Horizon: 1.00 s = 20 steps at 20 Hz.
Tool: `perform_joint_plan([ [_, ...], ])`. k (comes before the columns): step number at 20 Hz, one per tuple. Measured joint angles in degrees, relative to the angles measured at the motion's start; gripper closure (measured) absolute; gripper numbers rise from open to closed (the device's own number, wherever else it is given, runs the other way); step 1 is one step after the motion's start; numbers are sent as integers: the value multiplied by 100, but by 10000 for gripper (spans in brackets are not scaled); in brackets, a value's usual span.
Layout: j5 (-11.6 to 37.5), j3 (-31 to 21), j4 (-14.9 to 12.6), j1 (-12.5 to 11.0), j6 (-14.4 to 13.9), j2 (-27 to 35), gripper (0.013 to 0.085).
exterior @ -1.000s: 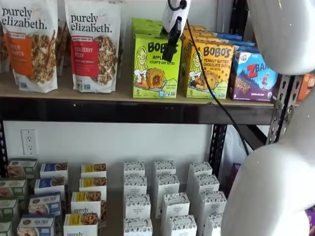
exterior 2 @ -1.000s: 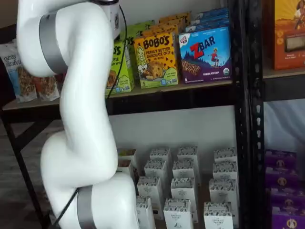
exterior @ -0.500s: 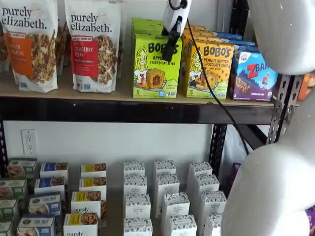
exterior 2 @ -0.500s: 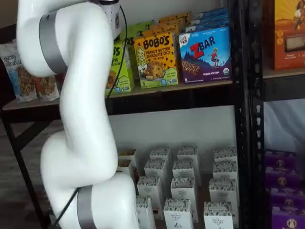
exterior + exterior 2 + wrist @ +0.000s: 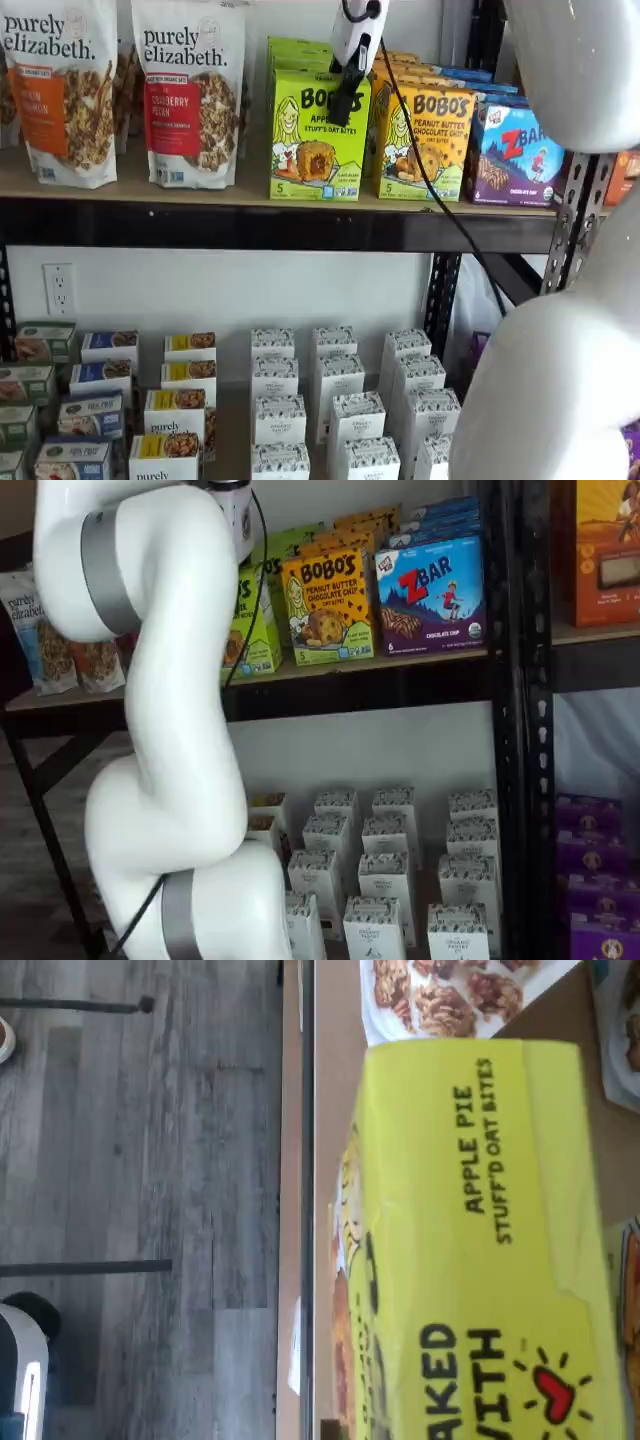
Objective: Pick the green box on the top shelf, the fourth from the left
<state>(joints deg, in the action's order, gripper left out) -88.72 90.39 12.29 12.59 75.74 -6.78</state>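
Note:
The green box [image 5: 315,140] stands at the front of the top shelf [image 5: 200,228], with a second green one behind it. In a shelf view its right part shows beside the arm [image 5: 255,620]. In the wrist view the green box [image 5: 470,1240] lies close below, with "APPLE PIE STUFF'D OAT BITES" on its top flap. My gripper [image 5: 347,100] hangs over the box's upper right corner. One black finger [image 5: 346,92] lies against the front face and the other is hidden behind the box. No gap shows, so open or shut is unclear.
A yellow-orange Bobo's box [image 5: 425,140] stands right beside the green box, then a blue ZBar box [image 5: 515,155]. Granola bags [image 5: 190,90] stand to its left. A black cable [image 5: 430,180] hangs from the gripper. My white arm [image 5: 170,710] fills the foreground. Small boxes [image 5: 335,400] crowd the lower shelf.
The green box's top has shifted a little to the right and its front face tilts slightly. The black finger sits closer against it. The arm has barely moved.

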Motion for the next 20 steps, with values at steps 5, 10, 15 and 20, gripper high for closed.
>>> perform_joint_plan([
  [5,61,-48,-8,21,-16,-19,490],
  [10,76,-56,11,30,-24,-21,610],
  [15,96,-68,-7,40,-32,-27,650],
  [20,96,-70,14,32,-26,-31,730],
])
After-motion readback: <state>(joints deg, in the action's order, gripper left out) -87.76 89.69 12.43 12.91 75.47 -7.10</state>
